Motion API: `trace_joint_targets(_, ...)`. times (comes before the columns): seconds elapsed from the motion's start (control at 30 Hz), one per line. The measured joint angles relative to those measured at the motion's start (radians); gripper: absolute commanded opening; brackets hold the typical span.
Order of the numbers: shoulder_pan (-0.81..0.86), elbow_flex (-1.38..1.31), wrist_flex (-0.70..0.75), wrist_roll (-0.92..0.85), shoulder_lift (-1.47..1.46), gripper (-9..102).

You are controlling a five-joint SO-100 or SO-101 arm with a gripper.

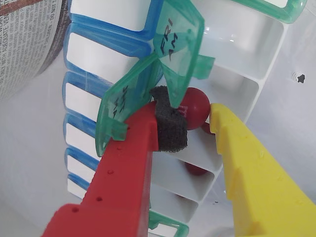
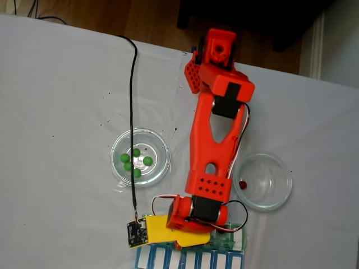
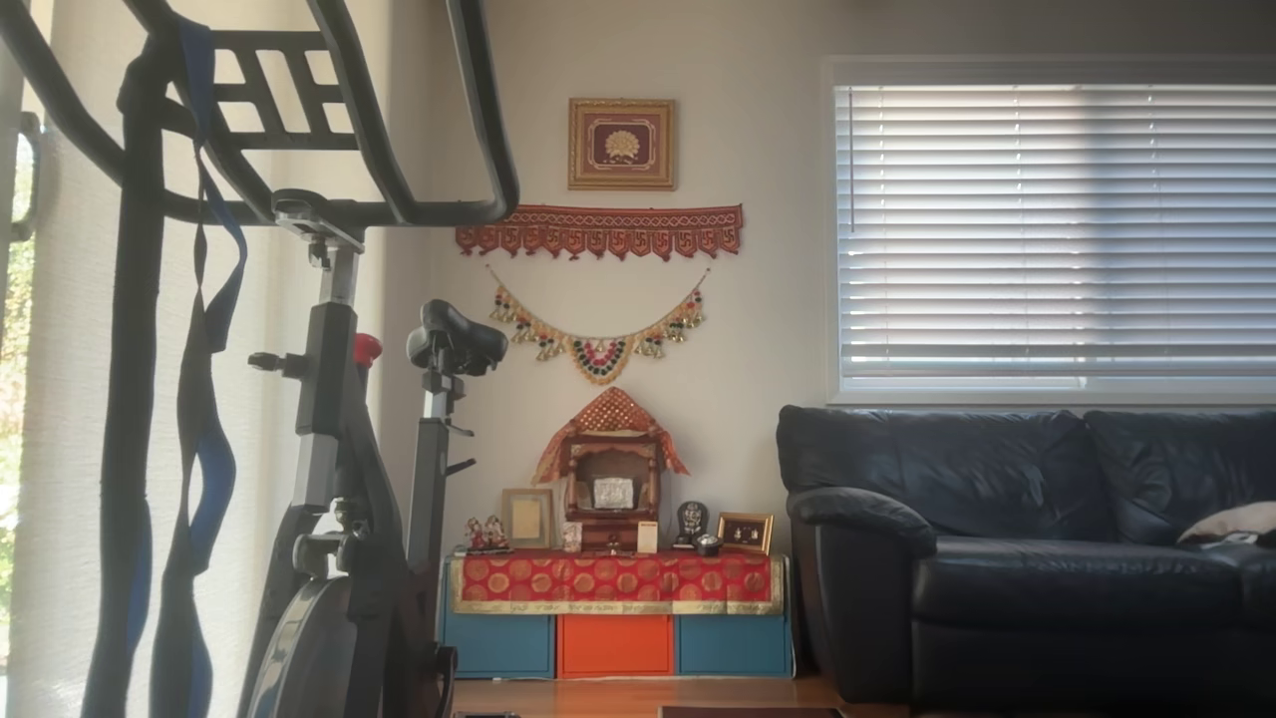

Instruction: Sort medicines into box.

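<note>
Wrist view: gripper [image 1: 195, 116] sits over the pill organizer [image 1: 232, 54], red finger [image 1: 126, 168] with a dark foam pad [image 1: 169, 123] on the left, yellow finger [image 1: 252, 168] on the right. A dark red pill [image 1: 196, 106] sits between them, against the foam pad; a narrow gap shows between pill and yellow tip, so can't tell if it's actually clamped. Fingers are narrow, roughly one pill apart. Open translucent green lid marked FRI AM [image 1: 177, 44] stands up just behind the pad, a second green lid [image 1: 121, 111] tilts beside it. Another dark red pill [image 1: 196, 169] lies in the white compartment below, and a bit of one more peeks out beside the yellow tip. Blue row of lids [image 1: 111, 52] runs along the left side. Fixed view: orange arm [image 2: 213, 145] reaches down the white table [image 2: 61, 95] to the organizer [image 2: 190, 259] at the bottom edge, gripper end over it. Left glass dish [image 2: 162, 168] holds five green pills [image 2: 134, 159]; right glass dish [image 2: 280, 193] holds a single dark red pill [image 2: 242, 184]. Other view: room with exercise bike [image 3: 349, 449] and dark sofa [image 3: 1027, 548].
</note>
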Motion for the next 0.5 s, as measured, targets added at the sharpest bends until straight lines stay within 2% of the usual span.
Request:
trace_joint_targets(0.2,0.009,0.000,-0.003,-0.037,0.000,3)
trace_joint_targets(0.4,0.009,0.000,-0.003,-0.055,0.000,20)
trace_joint_targets(0.5,0.009,0.000,-0.003,-0.064,0.000,24)
